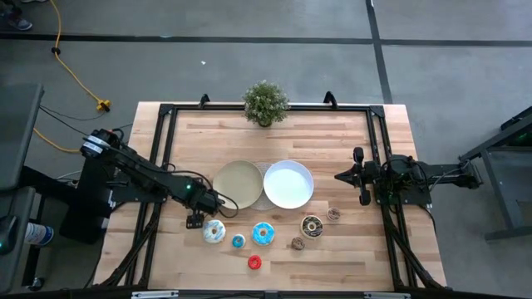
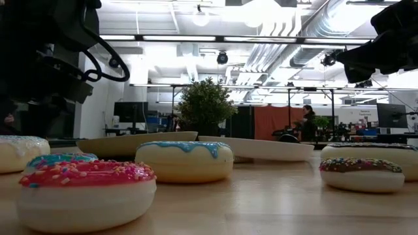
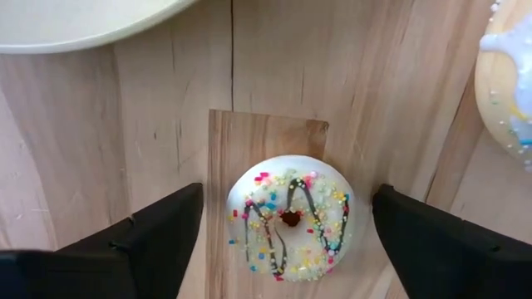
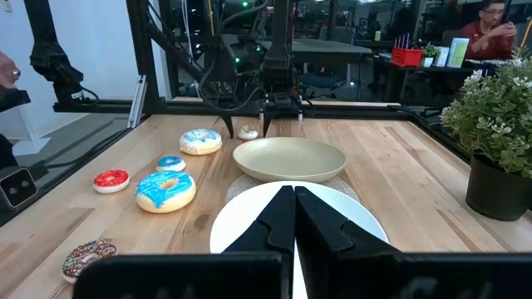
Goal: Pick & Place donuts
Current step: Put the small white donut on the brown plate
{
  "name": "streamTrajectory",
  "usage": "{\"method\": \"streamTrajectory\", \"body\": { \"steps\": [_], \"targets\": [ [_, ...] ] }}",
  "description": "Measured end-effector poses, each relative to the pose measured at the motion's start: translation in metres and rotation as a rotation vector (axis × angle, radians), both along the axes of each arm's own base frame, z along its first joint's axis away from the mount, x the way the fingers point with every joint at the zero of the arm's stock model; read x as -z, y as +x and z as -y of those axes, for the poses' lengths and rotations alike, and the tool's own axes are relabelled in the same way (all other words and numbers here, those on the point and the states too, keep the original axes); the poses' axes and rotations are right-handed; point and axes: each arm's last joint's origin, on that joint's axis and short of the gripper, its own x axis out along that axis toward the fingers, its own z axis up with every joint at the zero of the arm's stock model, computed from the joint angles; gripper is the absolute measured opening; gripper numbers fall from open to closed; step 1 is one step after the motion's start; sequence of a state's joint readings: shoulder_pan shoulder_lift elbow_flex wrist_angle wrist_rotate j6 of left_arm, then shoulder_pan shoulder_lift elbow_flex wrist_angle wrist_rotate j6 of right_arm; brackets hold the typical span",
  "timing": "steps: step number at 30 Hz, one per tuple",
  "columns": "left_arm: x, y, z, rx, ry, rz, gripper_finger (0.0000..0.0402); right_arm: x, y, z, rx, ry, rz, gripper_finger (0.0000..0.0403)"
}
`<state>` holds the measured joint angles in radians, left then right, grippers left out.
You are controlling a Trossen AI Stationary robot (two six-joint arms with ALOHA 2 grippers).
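Note:
My left gripper (image 3: 288, 191) is open and points down over a small white donut with sprinkles and dark drizzle (image 3: 289, 220), which lies flat on the table. One finger stands on either side of it, neither touching. The high view shows this gripper (image 1: 196, 219) near the beige plate (image 1: 238, 186). The other donuts lie flat on the wood: large white (image 1: 214, 231), small blue (image 1: 238, 242), large blue (image 1: 263, 233), red (image 1: 254, 262), tan (image 1: 298, 243), dark brown (image 1: 312, 225) and small brown (image 1: 333, 214). My right gripper (image 4: 294, 199) is shut and waits to the right of the white plate (image 1: 288, 183).
A potted plant (image 1: 266, 103) stands at the table's far edge. The beige plate sits beside the white plate at mid-table. A black frame (image 1: 378, 149) runs along the table's sides. Bare wood lies beyond the plates and toward the near right corner. A person sits in the room behind (image 4: 490, 25).

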<state>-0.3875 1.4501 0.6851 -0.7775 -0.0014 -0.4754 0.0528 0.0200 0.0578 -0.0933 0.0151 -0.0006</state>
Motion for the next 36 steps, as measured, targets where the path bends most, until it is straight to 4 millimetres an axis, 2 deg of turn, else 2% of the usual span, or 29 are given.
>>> {"method": "streamTrajectory", "body": {
  "steps": [6, 11, 29, 36],
  "targets": [
    [0.001, 0.000, 0.000, 0.000, -0.005, -0.005, 0.0278, 0.000, 0.000, 0.000, 0.000, 0.000, 0.000, 0.0000],
    [0.001, 0.000, 0.000, 0.000, -0.005, -0.008, 0.0249, 0.000, 0.000, 0.000, 0.000, 0.000, 0.000, 0.0000],
    [-0.004, 0.001, 0.001, -0.003, -0.010, -0.043, 0.0199, 0.000, 0.000, 0.000, 0.000, 0.000, 0.000, 0.0001],
    [-0.024, 0.010, 0.004, 0.020, -0.001, -0.028, 0.0192, 0.000, 0.000, 0.000, 0.000, 0.000, 0.001, 0.0000]
  ]
}}
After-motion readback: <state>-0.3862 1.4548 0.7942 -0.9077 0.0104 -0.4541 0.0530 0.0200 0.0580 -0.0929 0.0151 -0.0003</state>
